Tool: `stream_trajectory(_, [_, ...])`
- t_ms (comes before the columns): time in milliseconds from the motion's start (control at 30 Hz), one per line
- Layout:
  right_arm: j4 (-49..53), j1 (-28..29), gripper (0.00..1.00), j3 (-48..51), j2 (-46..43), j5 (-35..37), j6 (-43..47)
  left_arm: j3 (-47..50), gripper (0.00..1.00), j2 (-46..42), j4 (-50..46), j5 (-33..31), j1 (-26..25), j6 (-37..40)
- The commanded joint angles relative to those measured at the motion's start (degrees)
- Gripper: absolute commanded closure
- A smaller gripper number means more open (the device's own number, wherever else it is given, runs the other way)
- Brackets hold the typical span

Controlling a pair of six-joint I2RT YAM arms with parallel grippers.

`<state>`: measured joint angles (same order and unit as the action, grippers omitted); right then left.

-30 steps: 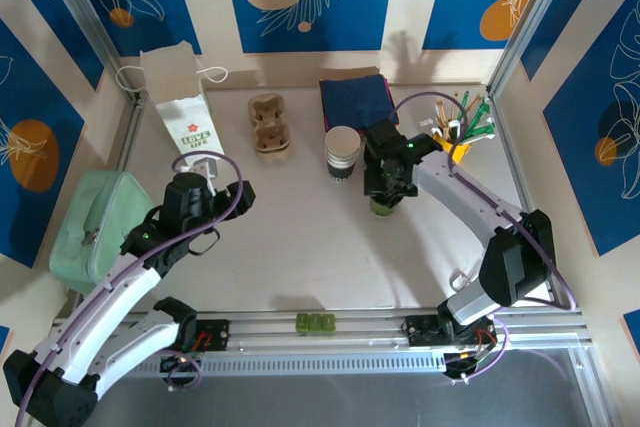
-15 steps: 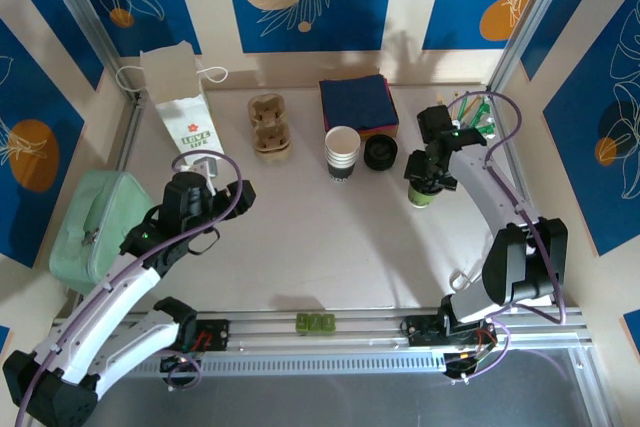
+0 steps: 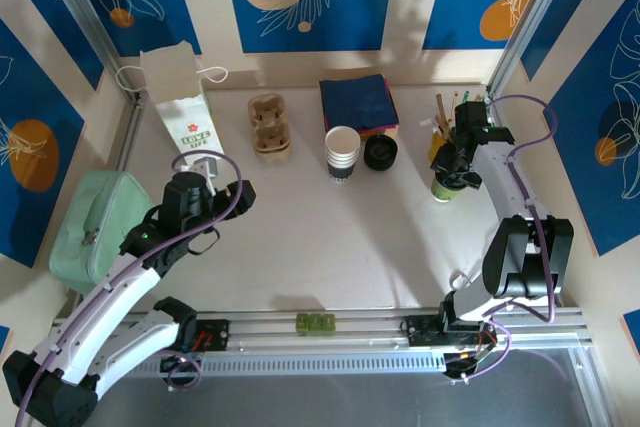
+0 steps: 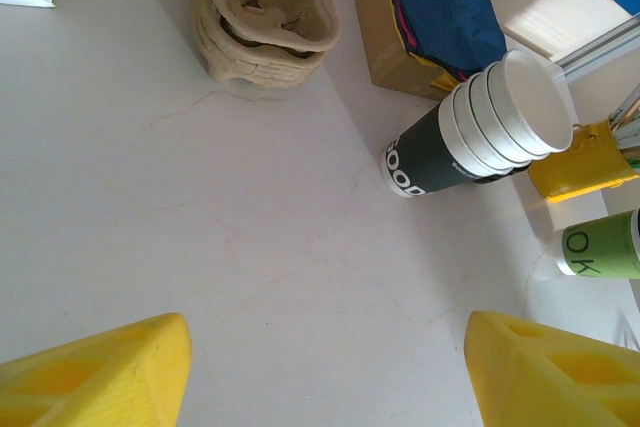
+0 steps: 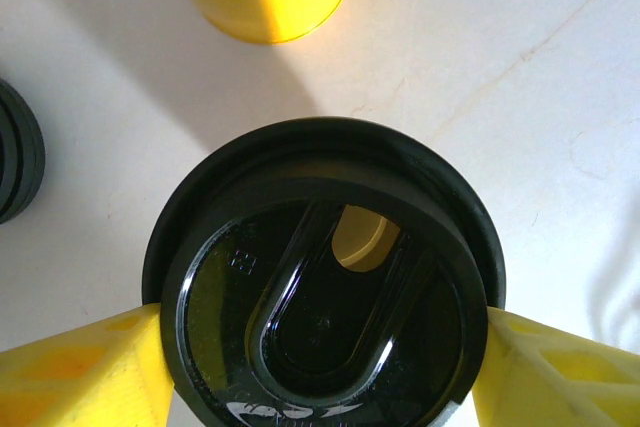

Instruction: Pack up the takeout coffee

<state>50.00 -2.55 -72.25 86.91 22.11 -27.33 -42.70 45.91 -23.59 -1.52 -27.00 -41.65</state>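
The takeout coffee, a small cup with a green band and a round black lid, stands at the right of the table, just in front of a yellow holder. My right gripper is shut on it, with a yellow finger pressed against each side of the lid in the right wrist view, gripper. The cup's green band also shows at the right edge of the left wrist view. My left gripper hangs open over bare table at the left; nothing lies between its yellow fingertips.
A stack of lidless cups and a pile of black lids sit mid-table, in front of blue napkins. A cardboard cup carrier and a white paper bag stand back left. A mint bag lies far left.
My right gripper has carried the lidded cup to the right, from beside the lid pile to a spot in front of the yellow holder. The left arm has not moved.
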Motion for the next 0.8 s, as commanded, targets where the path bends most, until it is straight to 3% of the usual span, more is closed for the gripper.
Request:
stream_trajectory(0, [-0.7,-1.0,0.29,-1.2,1.5,0.6,0.9,-0.8,0.28,-1.0,-0.7,0.4,0.7,0.4])
stream_trajectory(767, [1.3,-1.9,0.15,-3.7,3.9,-0.3,2.0,-1.2,0.28,-1.6,-1.7,-0.2,1.1,1.1])
